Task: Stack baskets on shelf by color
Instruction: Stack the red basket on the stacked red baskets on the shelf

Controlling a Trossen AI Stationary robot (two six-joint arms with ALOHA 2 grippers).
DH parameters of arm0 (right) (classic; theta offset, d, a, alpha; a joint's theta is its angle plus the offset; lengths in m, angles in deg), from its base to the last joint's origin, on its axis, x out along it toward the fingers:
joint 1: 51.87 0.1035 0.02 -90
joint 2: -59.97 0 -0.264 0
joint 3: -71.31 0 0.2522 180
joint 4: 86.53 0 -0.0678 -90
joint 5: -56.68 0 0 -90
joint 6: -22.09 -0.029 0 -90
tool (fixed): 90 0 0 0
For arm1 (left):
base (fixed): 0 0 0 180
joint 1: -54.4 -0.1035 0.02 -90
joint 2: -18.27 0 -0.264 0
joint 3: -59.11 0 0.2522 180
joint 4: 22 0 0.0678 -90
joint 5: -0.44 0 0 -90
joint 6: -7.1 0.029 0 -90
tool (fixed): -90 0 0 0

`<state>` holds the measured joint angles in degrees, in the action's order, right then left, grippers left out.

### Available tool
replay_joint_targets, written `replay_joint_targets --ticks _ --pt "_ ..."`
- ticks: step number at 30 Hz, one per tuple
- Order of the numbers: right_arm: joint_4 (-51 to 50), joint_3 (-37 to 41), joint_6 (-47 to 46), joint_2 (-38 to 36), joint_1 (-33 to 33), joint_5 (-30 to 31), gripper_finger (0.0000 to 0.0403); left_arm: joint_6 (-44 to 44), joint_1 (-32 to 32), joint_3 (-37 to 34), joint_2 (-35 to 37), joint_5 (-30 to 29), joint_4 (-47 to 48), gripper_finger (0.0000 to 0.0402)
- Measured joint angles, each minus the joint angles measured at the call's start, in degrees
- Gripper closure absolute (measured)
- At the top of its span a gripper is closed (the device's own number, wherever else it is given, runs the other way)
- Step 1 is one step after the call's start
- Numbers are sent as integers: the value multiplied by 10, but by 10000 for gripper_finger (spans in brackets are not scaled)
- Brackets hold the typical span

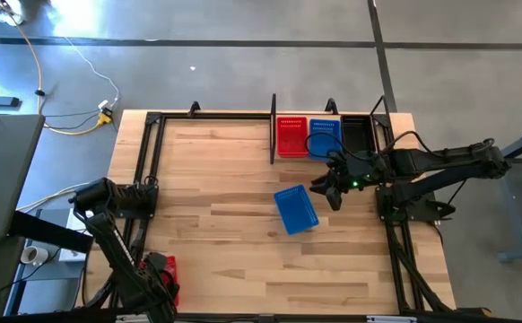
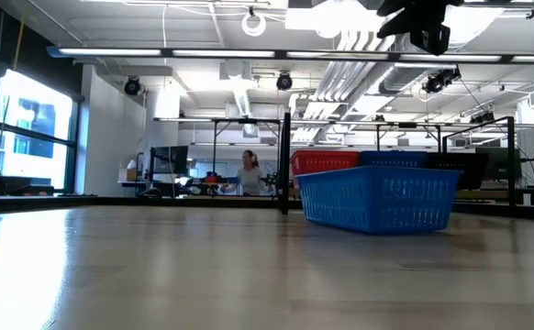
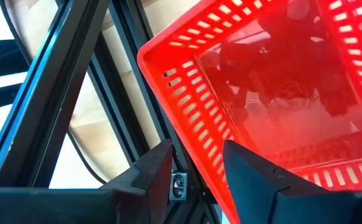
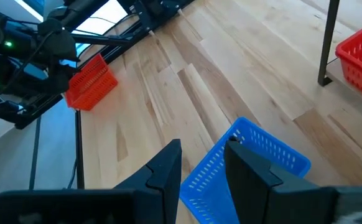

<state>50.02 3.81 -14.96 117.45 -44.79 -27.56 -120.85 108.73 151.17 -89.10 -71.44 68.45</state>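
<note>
Red basket [image 3: 262,93], empty, at parted left tool [image 3: 196,174]; blue basket [image 1: 296,209], empty, on table [image 1: 216,233] beneath parted right tool [image 4: 203,149].

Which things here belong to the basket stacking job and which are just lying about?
Job: loose blue perforated plastic basket; red, blue and black baskets on the black wire shelf; red basket at left gripper.
Lying about: yellow floor cable; tape roll.
</note>
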Motion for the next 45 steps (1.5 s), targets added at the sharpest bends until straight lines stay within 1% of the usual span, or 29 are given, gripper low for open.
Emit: replay_joint_targets --ticks 4,7,11,14,16,19,24,28,35,45 --pt "2 0 8 0 0 0 295 3 -3 -6 0 -2 0 268" --pt "4 0 11 0 0 0 295 39 -12 -7 0 -8 16 268" --pt "4 0 11 0 0 0 295 110 -35 -7 0 -26 60 268" --pt "4 0 11 0 0 0 295 187 -56 -7 0 -41 81 268" --pt "5 0 11 0 0 0 295 241 -67 -7 0 -62 82 268" --pt "5 0 11 0 0 0 295 299 -80 -7 0 -97 76 268" --pt "5 0 11 0 0 0 295 382 -92 -7 0 -107 78 268" --pt "6 0 9 0 0 0 295 421 -94 -7 0 -112 78 268" --pt "10 0 9 0 5 -2 295 483 -91 -7 0 -100 73 268" --pt "13 0 9 0 5 -2 295 544 -92 -7 0 -97 64 268"
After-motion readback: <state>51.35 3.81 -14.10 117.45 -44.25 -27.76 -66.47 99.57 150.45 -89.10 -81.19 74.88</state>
